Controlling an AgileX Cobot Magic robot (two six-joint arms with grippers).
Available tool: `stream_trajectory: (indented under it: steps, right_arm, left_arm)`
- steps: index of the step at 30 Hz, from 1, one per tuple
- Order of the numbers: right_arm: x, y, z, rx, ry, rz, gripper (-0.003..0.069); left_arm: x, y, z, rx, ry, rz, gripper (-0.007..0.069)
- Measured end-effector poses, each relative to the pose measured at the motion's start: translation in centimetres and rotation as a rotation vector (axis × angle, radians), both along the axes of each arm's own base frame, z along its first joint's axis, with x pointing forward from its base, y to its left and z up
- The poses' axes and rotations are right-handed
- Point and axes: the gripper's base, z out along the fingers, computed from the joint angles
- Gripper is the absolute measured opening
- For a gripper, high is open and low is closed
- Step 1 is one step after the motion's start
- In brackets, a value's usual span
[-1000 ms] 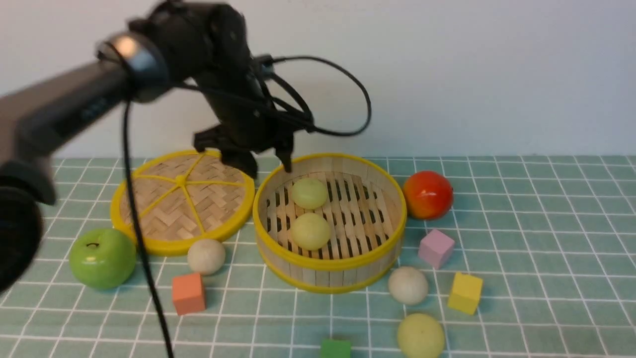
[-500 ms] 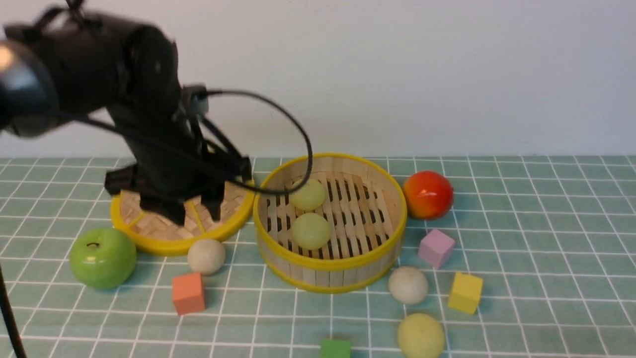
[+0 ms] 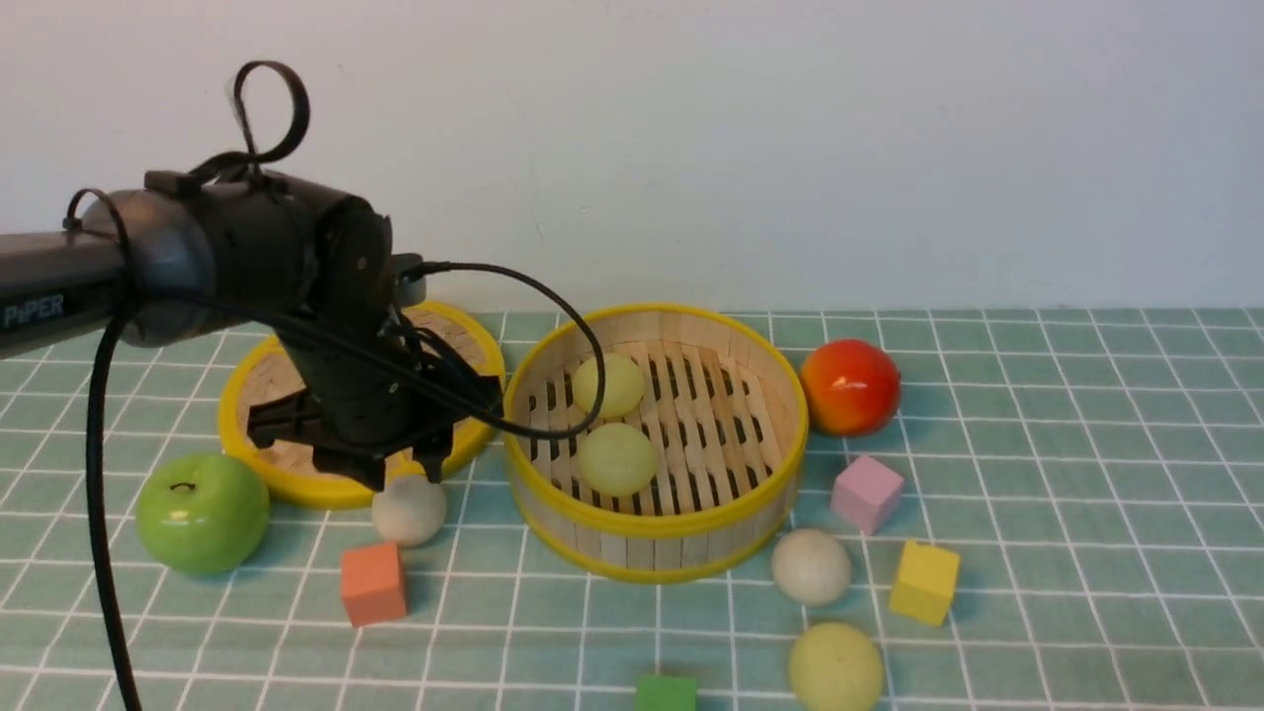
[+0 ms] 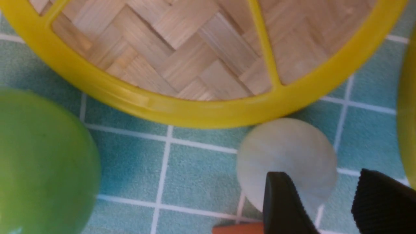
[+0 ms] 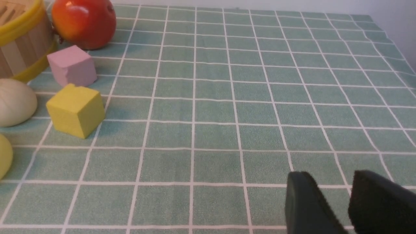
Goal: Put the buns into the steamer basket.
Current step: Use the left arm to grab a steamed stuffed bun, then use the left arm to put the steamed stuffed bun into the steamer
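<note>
**Front view.** The left jaws hang low, straight above a white bun point(image 3: 408, 509). Their tips are apart and just over its top, not clamped on it. 1 second ago they stood at the far rim of the basket point(image 3: 691, 528), and half a second ago they were over the lid point(image 3: 247, 434). Now they have come down on the lid's near side. The basket sits just to their right and holds 2 green buns point(image 3: 617, 458), the same 2 as before. Nothing was added in this stretch, so I judge that pickup number 3 is beginning. A second white bun point(image 3: 810, 566) and a third green bun point(image 3: 835, 667) lie on the desk point(image 3: 1086, 494), well beyond the basket from these jaws. The apple point(image 3: 202, 513) is near, on their left.

**Left wrist view.** The 2 fingers point(image 4: 282, 208) stand apart. The white bun point(image 4: 286, 152) shows behind 1 of them and in the gap. The lid's rim point(image 4: 195, 113) lies just beyond the bun, touching it or nearly so. The jaws likely need to sink a little more before they close, and the rim could get in the way.

**Right wrist view.** The right jaws hover over bare desk, slightly apart with nothing between them. The second white bun point(image 5: 14, 102) lies well away from them, past a yellow cube point(image 5: 76, 109).
</note>
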Motion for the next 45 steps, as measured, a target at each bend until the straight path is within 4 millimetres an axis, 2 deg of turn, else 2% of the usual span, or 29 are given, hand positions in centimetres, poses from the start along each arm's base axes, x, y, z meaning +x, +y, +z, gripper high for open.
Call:
stream_trajectory:
  steps: [11,16,20,21,22,26,28,29,30,31,32,34,35,36,37,39,42,45]
  right_arm:
    - [0.0,0.0,0.0,0.000,0.000,0.000,0.0238]
    - [0.0,0.0,0.0,0.000,0.000,0.000,0.0238]
    - [0.0,0.0,0.0,0.000,0.000,0.000,0.0238]
    - [0.0,0.0,0.0,0.000,0.000,0.000,0.0238]
    - [0.0,0.0,0.0,0.000,0.000,0.000,0.0238]
    - [0.0,0.0,0.0,0.000,0.000,0.000,0.0238]
    - [0.0,0.0,0.0,0.000,0.000,0.000,0.0238]
    - [0.0,0.0,0.0,0.000,0.000,0.000,0.0238]
    - [0.0,0.0,0.0,0.000,0.000,0.000,0.0238]
    - [0.0,0.0,0.0,0.000,0.000,0.000,0.0238]
    - [0.0,0.0,0.0,0.000,0.000,0.000,0.0238]
    - [0.0,0.0,0.0,0.000,0.000,0.000,0.0238]
    - [0.0,0.0,0.0,0.000,0.000,0.000,0.0238]
    - [0.0,0.0,0.0,0.000,0.000,0.000,0.0238]
    - [0.0,0.0,0.0,0.000,0.000,0.000,0.0238]
    - [0.0,0.0,0.0,0.000,0.000,0.000,0.0238]
    - [0.0,0.0,0.0,0.000,0.000,0.000,0.0238]
    - [0.0,0.0,0.0,0.000,0.000,0.000,0.0238]
  left_arm:
    - [0.6,0.4,-2.0,-0.001,0.034,0.023,0.0309]
    - [0.6,0.4,-2.0,-0.001,0.034,0.023,0.0215]
    - [0.6,0.4,-2.0,0.004,0.042,0.019,0.0073]
    - [0.6,0.4,-2.0,0.004,0.042,0.019,0.0073]
    - [0.5,0.4,-2.0,0.005,0.044,0.019,0.0024]
    - [0.4,0.5,-1.7,0.009,0.053,0.018,-0.0002]
    - [0.3,0.5,-0.9,0.010,0.054,0.019,-0.0002]
    - [0.3,0.5,0.9,0.008,0.038,0.015,-0.0002]
    - [0.3,0.5,0.9,0.008,0.038,0.015,-0.0002]
    - [0.4,0.5,1.8,0.004,0.023,0.014,-0.0002]
    - [0.6,0.4,4.3,-0.017,-0.025,0.018,-0.0002]
    - [0.7,0.2,7.2,-0.055,-0.087,0.020,-0.0002]
    - [0.7,0.1,8.4,-0.078,-0.114,0.018,-0.0002]
    - [0.8,0.0,8.6,-0.084,-0.118,0.017,-0.0002]
    - [0.9,-0.4,10.4,-0.132,-0.162,0.005,-0.0002]
    - [1.2,-1.6,12.3,-0.216,-0.208,-0.053,-0.0002]
    - [1.9,-4.6,12.6,-0.306,-0.241,-0.140,-0.0002]
    - [3.1,-8.1,11.1,-0.351,-0.244,-0.203,-0.0001]
